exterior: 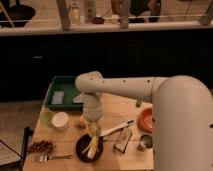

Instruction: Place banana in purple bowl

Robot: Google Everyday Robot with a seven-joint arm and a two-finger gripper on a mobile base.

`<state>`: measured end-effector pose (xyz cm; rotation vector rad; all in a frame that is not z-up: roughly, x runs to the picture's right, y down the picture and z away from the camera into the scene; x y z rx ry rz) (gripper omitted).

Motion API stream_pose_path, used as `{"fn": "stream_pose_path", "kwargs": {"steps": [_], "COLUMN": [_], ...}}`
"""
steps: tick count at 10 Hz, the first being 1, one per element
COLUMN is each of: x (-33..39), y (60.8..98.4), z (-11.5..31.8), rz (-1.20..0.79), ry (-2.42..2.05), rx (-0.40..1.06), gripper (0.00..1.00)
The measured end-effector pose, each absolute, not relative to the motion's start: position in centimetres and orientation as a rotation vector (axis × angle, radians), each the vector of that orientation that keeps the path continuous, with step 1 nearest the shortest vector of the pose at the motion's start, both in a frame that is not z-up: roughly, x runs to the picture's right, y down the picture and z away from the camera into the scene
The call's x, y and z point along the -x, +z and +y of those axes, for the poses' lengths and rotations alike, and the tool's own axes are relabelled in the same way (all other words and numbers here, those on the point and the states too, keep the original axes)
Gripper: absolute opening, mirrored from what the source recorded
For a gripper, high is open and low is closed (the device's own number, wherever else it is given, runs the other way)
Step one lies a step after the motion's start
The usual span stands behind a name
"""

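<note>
The purple bowl (80,149) sits near the table's front edge, left of centre. The pale yellow banana (93,145) is held over it in my gripper, leaning up toward the bowl's far rim. My gripper (93,131) points down at a slant from the white arm, directly over the bowl's far side, at the banana's upper end.
A green tray (65,95) is at the back left. A white cup (61,120) is left of the bowl and an orange bowl (146,119) at the right. A white-handled utensil (117,128), a metal cup (145,142), a fork (52,157) and a small orange fruit (81,121) lie around.
</note>
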<state>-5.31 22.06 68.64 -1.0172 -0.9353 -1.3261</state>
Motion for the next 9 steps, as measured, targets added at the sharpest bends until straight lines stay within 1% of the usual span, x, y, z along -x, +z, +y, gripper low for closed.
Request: {"fn": "stream_pose_path", "kwargs": {"steps": [6,7,9], "x": [7.0,7.1,7.0], "y": [69.0,69.1,69.2], "z": [22.5,22.6,22.5], "rz": [-0.973,-0.982,-0.988], "ry": [-1.359,-1.358,-1.352], "rx": [0.983,0.982,0.984], "gripper": [0.05,0.09,0.25]}}
